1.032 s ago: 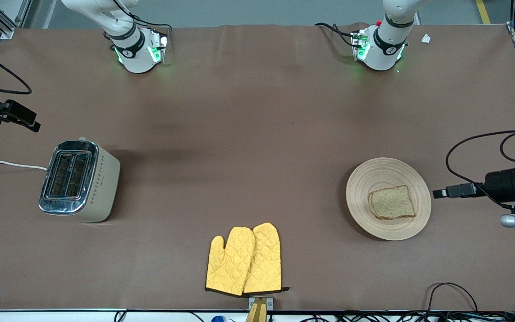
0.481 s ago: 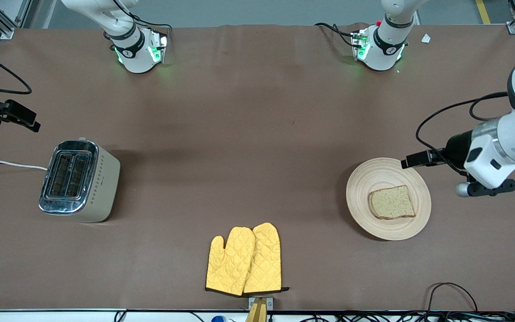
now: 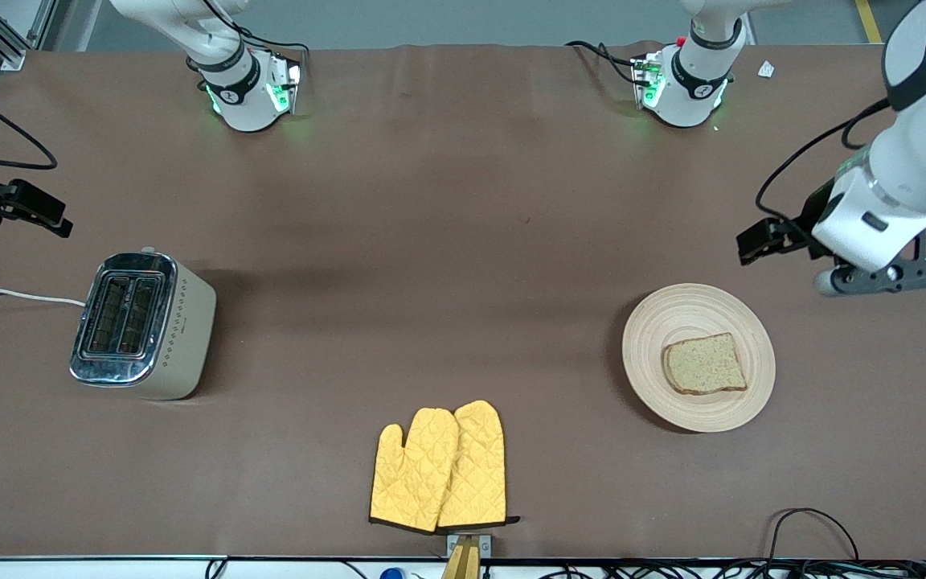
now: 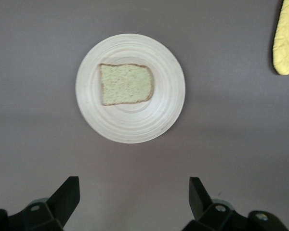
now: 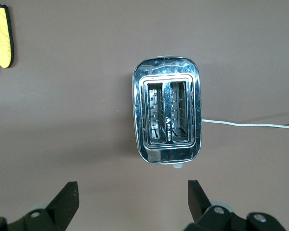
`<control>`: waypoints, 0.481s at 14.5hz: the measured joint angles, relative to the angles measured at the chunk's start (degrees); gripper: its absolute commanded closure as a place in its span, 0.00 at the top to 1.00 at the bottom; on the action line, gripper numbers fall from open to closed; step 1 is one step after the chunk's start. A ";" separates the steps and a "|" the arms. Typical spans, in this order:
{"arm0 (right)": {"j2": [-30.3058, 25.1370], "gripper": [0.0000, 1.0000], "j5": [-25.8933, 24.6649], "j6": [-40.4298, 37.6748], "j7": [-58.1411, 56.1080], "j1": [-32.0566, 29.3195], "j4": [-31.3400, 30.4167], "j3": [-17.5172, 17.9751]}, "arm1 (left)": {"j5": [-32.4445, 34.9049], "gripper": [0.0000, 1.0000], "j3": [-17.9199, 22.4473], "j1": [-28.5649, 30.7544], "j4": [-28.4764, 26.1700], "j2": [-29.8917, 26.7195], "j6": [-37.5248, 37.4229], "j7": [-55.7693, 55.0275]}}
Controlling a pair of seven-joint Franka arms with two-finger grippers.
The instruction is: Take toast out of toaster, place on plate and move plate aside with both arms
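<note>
From my station I see the toast lying flat on the plate at lower right of the front view, on the tabletop toward the left arm's end; the toaster sits at middle left with both slots empty. I judge the plate light, stiff and smooth, likely to slide if nudged, so I would take it by the rim, one arm at each edge, and keep it level because the toast is loose and crumbly and would slip off. The left gripper hangs over bare tabletop just beside the plate, jaws spread wide, holding and touching nothing. The right gripper waits high over the tabletop beside the toaster, jaws equally wide and empty. Yellow mitts lie at lower centre.
</note>
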 measured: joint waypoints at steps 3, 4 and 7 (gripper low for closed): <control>0.00 1.00 0.00 -0.02 0.00 -0.06 0.00 -0.06 | -0.19 1.00 7.76 -4.95 -4.32 -5.32 -0.47 3.52; 0.00 1.00 0.00 -0.03 0.00 -0.08 0.00 -0.06 | -0.27 1.00 9.33 -6.23 -5.79 -7.05 -0.51 4.72; 0.00 1.00 0.00 -0.03 0.00 -0.08 0.00 -0.03 | -2.28 1.00 11.14 -7.97 -11.20 -12.98 -1.18 6.73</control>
